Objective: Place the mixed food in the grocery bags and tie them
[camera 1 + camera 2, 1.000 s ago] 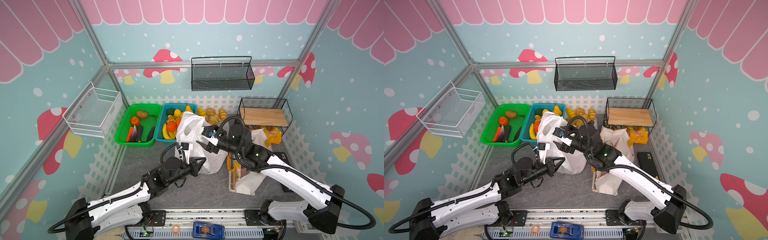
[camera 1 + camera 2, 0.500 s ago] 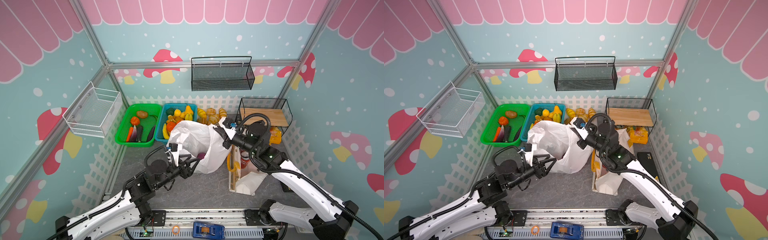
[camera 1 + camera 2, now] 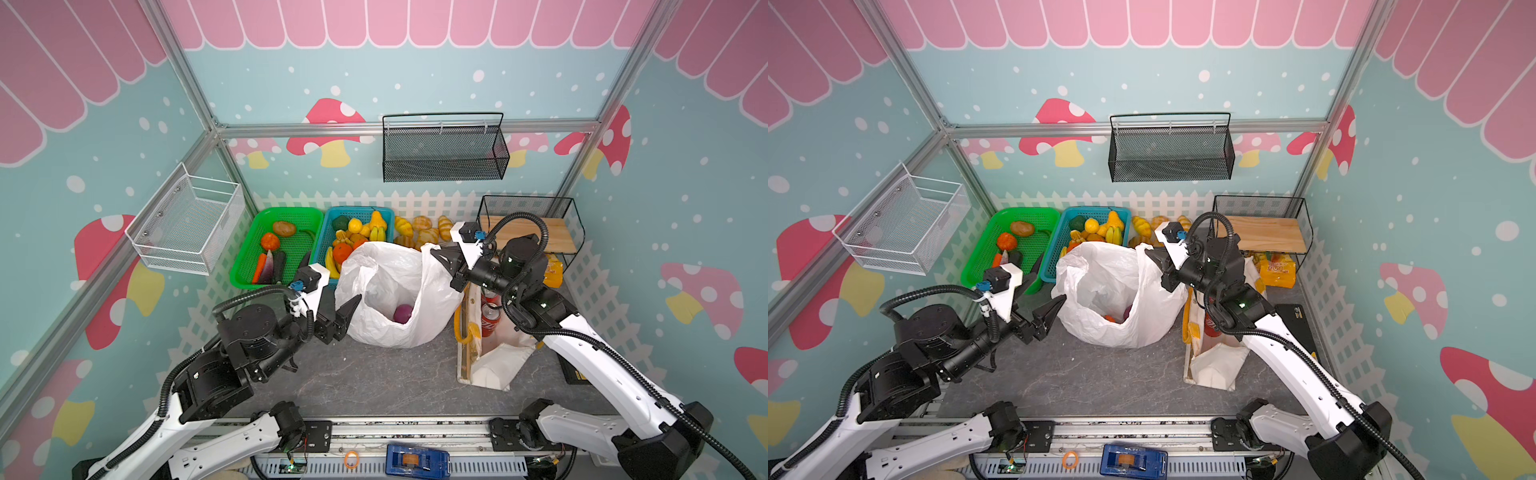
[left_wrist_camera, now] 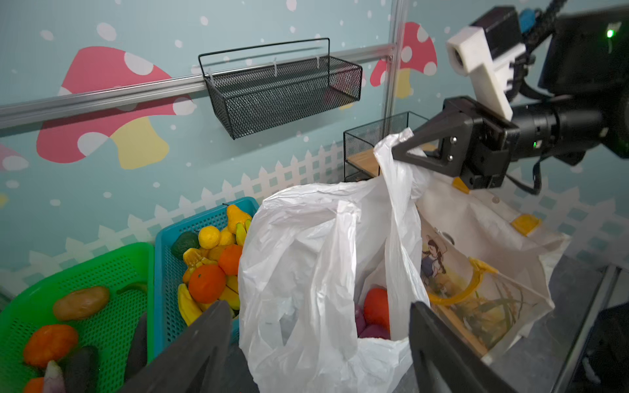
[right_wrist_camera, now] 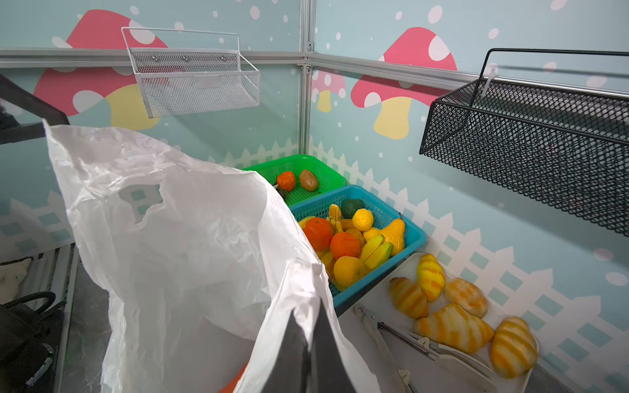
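Contents of your plastic bag [image 3: 390, 270] are mostly hidden; it stands mouth-up, right gripper [image 3: 435, 252] pinching its handle, left gripper [image 3: 349, 312] spread empty.

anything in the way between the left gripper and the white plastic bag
Nothing visible. The open left gripper sits right beside the plastic bag, no object between them; the right gripper pinches its far side.

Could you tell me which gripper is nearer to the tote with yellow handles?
Right. The right gripper, holding the plastic bag by its handle, is just beside the tote; the open left gripper sits on the bag's far side.
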### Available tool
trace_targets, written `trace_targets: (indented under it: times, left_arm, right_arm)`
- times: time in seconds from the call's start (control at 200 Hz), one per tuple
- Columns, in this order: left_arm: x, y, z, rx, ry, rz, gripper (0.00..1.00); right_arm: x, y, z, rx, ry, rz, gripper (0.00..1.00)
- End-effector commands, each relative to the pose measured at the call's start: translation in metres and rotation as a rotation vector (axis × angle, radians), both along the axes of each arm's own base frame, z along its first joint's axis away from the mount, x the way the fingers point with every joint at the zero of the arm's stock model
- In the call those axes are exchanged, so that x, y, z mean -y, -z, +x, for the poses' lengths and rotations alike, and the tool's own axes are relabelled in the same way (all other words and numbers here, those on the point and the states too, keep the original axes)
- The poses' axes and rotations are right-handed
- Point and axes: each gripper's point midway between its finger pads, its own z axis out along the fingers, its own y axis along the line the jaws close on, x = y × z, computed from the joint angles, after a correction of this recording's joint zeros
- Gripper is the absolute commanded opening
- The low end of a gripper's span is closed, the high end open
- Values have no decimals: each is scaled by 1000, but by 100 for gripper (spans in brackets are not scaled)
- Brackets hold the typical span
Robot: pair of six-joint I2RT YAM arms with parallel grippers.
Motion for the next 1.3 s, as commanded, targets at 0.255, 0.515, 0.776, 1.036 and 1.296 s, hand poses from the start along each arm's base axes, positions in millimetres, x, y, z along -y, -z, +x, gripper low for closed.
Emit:
trace_targets:
  times: [0.255,0.515,0.776,1.036,1.296]
  left_arm:
    - [19,-12,30,160,49,509,95]
    - [43,1,54,34,163,588,91]
    - [61,27,56,-128,281,554,28]
    - [71,-48,48,-130,203,2,0]
    - [75,-45,67,-234,103,-345,0]
  right_arm:
    - [-2,-16,-2,22,-34,19,0]
    - [2,-15,-2,25,-18,11,0]
    - [14,-23,5,42,55,-1,0]
    - [43,-44,45,23,277,-19,0]
    - [56,-43,92,-26,454,-120,28]
